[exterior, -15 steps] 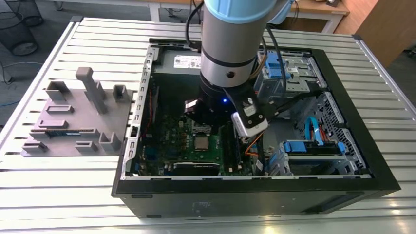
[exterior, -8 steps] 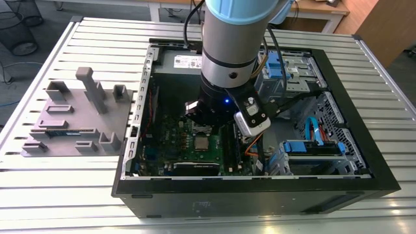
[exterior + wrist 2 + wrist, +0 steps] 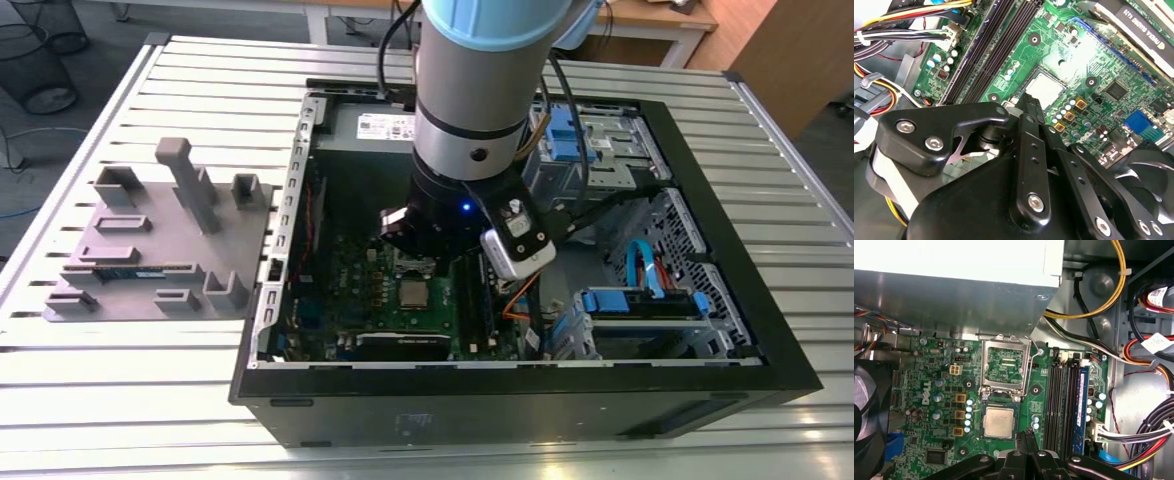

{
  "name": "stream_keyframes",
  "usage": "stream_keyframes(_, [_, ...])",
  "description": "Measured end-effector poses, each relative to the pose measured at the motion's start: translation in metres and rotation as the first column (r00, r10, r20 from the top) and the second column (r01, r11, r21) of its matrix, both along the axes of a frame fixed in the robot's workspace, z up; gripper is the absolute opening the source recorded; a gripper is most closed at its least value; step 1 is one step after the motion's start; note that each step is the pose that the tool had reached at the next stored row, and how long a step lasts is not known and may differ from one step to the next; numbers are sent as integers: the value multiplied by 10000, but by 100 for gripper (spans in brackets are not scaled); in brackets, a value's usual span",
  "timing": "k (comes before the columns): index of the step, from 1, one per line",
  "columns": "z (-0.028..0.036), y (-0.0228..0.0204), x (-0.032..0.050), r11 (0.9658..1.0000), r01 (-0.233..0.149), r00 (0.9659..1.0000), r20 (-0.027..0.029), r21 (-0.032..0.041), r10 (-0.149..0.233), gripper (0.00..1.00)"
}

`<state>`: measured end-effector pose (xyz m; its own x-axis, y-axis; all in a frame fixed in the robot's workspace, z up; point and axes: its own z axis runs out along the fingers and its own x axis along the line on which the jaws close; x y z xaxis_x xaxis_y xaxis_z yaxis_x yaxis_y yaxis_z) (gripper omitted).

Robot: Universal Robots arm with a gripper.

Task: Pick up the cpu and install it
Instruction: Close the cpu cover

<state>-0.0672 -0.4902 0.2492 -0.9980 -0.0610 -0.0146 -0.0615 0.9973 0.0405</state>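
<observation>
The small flat square silver-topped cpu (image 3: 999, 421) is seated in the green motherboard's (image 3: 1041, 405) socket. The black gripper (image 3: 1026, 437) is held just beside it, its jaws closed together and empty.

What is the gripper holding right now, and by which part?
Nothing. The small square silver-topped cpu lies flat on the green motherboard, apart from the black gripper, whose fingers are together.

A white logo is showing on the motherboard (image 3: 929, 390). A printed label (image 3: 390, 127) is sitting on the grey metal box (image 3: 344, 135), too small to read.
</observation>
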Motion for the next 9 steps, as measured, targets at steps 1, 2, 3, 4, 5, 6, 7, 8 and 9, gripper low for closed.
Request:
stream_keyframes(1, [0,2,2,10000,0,10000,-1,-2,0,11])
stream_keyframes(2, [-2,5,4,10000,0,10000,-1,-1,0,11])
stream_keyframes(3, [-3,8,7,10000,0,10000,-1,-1,0,11])
stream_keyframes(4, [-4,11,10,10000,0,10000,-1,-1,0,11])
stream_keyframes(5, [-6,14,13,10000,-1,10000,-1,0,1,11])
stream_keyframes(6, [-7,17,17,10000,-1,10000,-1,0,1,11])
stream_keyframes(7, [-9,20,20,10000,0,10000,-1,2,0,11])
stream_keyframes(8, [-11,23,23,10000,0,10000,-1,2,0,11])
stream_keyframes(9, [-12,27,26,10000,1,10000,-1,2,-1,11])
